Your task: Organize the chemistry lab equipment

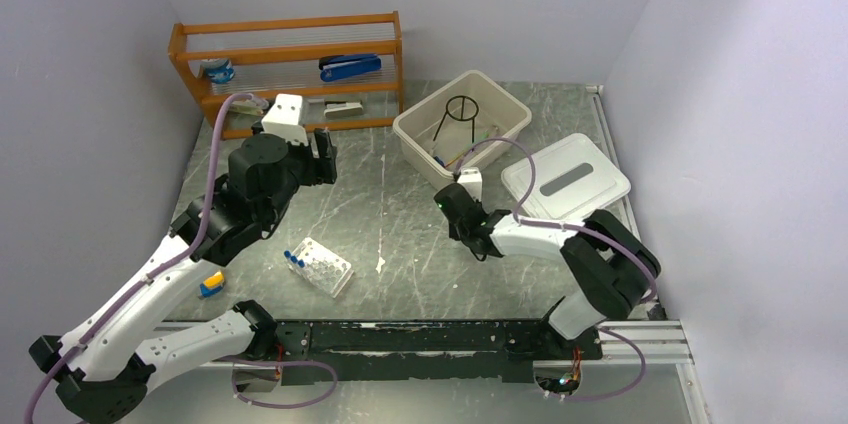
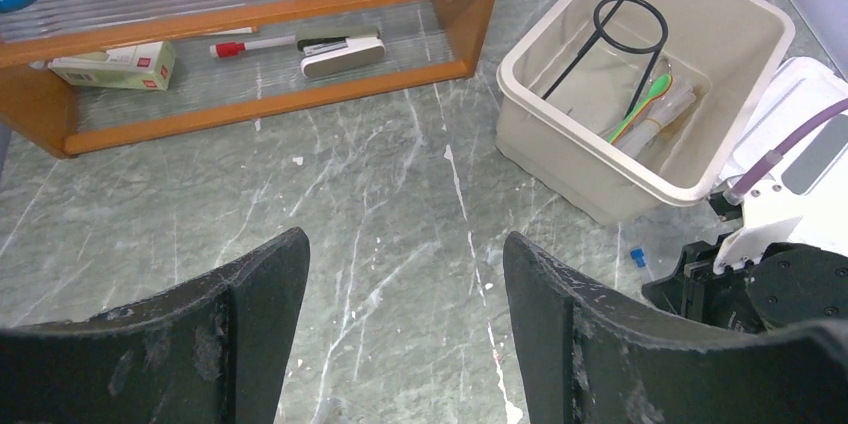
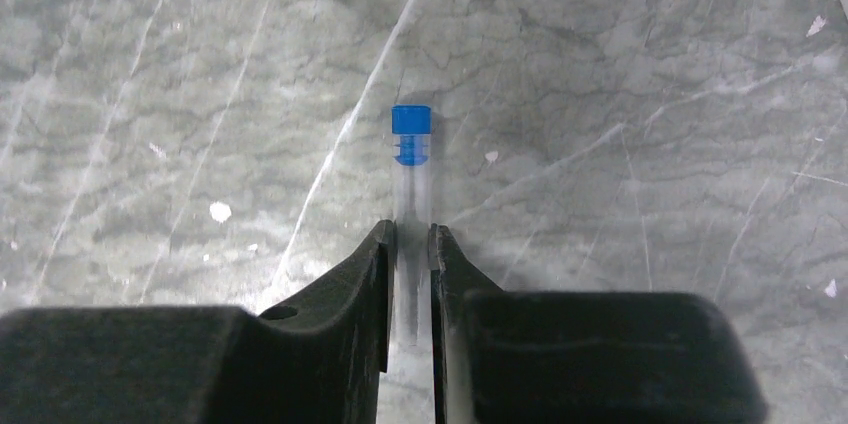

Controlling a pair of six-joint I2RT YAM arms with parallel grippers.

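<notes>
My right end effector [image 3: 412, 234] has its jaws drawn in against both sides of a vial [image 3: 412, 184], gripping the clear tube with the blue cap pointing away. The vial seems to lie flat on the worktop [image 3: 650, 94], mid-worktop towards the right, just on the near side of the bin [image 2: 560, 164]. My left end effector [image 2: 405, 244] hangs wide open with nothing in it, nearer the far-left corner. My worry is the hold. The tube is round and smooth, so it could squirt forward under a hard squeeze or swing cap-down on the lift. The fingertips sit so low they may drag on the worktop. At the rack [image 1: 320, 266] near the near-left edge, a tilted vial could knock those already seated.
</notes>
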